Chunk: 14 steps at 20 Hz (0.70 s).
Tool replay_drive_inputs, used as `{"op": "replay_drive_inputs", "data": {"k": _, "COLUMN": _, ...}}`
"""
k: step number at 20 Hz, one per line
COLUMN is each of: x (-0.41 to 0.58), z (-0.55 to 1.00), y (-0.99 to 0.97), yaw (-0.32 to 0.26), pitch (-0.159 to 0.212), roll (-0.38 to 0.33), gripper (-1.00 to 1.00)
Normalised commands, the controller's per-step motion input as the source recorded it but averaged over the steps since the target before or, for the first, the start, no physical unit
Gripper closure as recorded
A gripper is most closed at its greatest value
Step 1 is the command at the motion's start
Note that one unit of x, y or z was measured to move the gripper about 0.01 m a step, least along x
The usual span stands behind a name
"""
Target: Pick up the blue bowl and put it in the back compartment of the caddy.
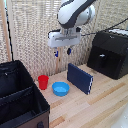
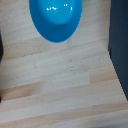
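Observation:
The blue bowl (image 1: 60,89) rests upright on the wooden table, between a red cup and a dark navy book. In the wrist view the blue bowl (image 2: 55,17) is cut off by the frame edge and my fingers do not show. My gripper (image 1: 62,52) hangs well above the bowl and slightly behind it, open, with nothing between its fingers. The black caddy (image 1: 15,75) stands at the exterior view's left. An inner divider (image 1: 17,95) splits it into a back and a front compartment, both dark inside.
A red cup (image 1: 43,81) stands just beside the bowl, toward the caddy. The navy book (image 1: 80,78) stands on edge on the bowl's other side and also shows as the navy book (image 2: 120,45). A black boxy machine (image 1: 110,54) sits at the exterior view's right.

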Motion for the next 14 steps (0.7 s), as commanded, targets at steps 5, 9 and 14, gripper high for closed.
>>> {"op": "replay_drive_inputs", "data": {"k": 5, "x": -0.157, "z": -0.33, "y": 0.03, "yaw": -0.128, "pitch": 0.076, "roll": -0.027, "gripper": -1.00}}
{"op": "replay_drive_inputs", "data": {"k": 9, "x": -0.170, "z": -0.47, "y": 0.08, "yaw": -0.181, "pitch": 0.077, "roll": -0.050, "gripper": -1.00}}
{"op": "replay_drive_inputs", "data": {"k": 14, "x": -0.184, "z": -0.49, "y": 0.07, "yaw": -0.201, "pitch": 0.062, "roll": -0.043, "gripper": -1.00}}
